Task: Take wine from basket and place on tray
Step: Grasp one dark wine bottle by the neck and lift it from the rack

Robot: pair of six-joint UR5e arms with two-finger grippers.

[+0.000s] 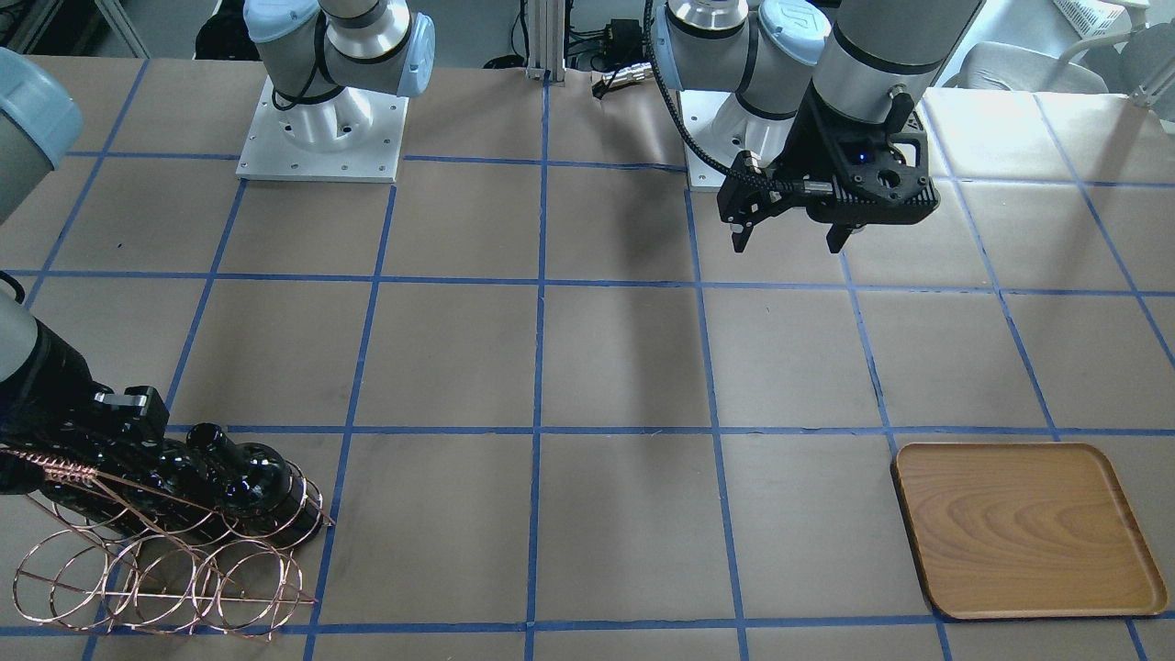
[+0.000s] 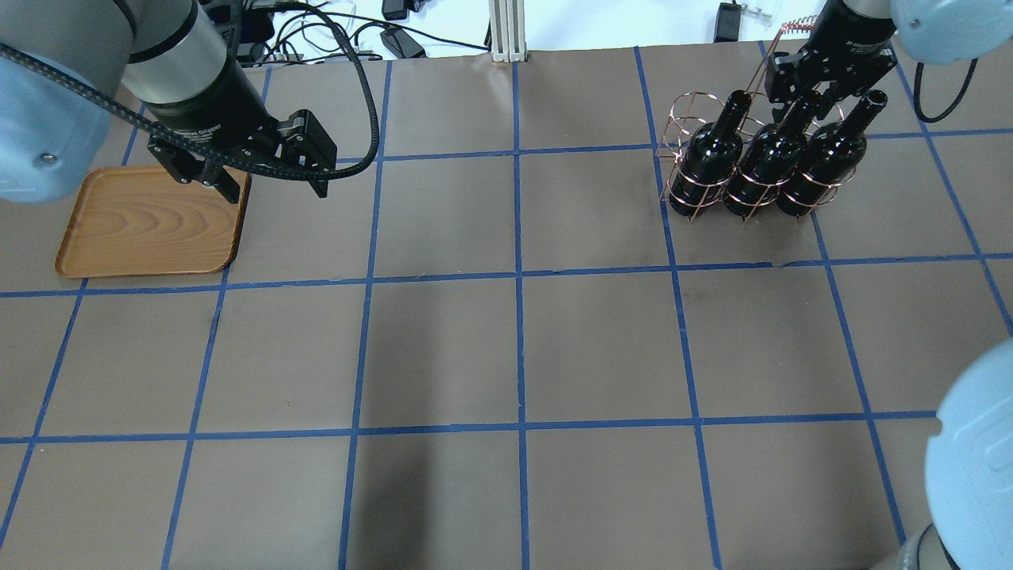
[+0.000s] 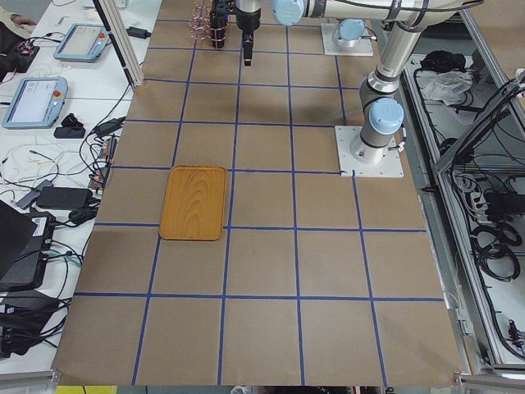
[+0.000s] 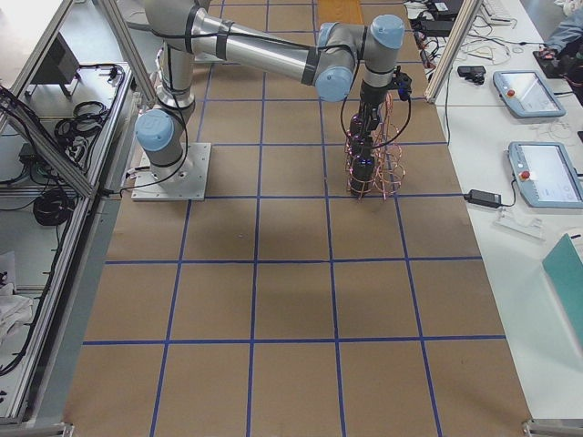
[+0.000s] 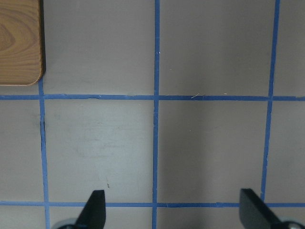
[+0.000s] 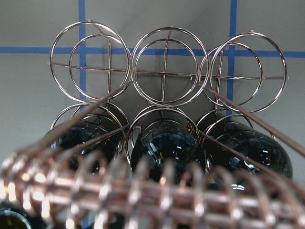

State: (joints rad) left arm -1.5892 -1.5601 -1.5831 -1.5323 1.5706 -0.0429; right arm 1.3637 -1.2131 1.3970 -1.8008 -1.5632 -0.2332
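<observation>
Three glossy black wine bottles (image 2: 764, 162) stand side by side in the copper wire basket (image 2: 679, 119) at the far right of the table. The bottles also show in the right wrist view (image 6: 164, 148), in the lower row of rings behind the blurred twisted handle (image 6: 143, 200). My right gripper (image 2: 815, 91) hangs over the bottle necks, its fingers apart on either side of the middle neck. My left gripper (image 2: 277, 191) is open and empty, in the air just right of the wooden tray (image 2: 150, 222), which has nothing on it.
The basket's upper row of rings (image 6: 164, 67) holds nothing. The table is brown paper with a blue tape grid. The two arm bases (image 1: 321, 128) stand at the robot's edge. A metal post (image 2: 506, 32) stands at the far edge.
</observation>
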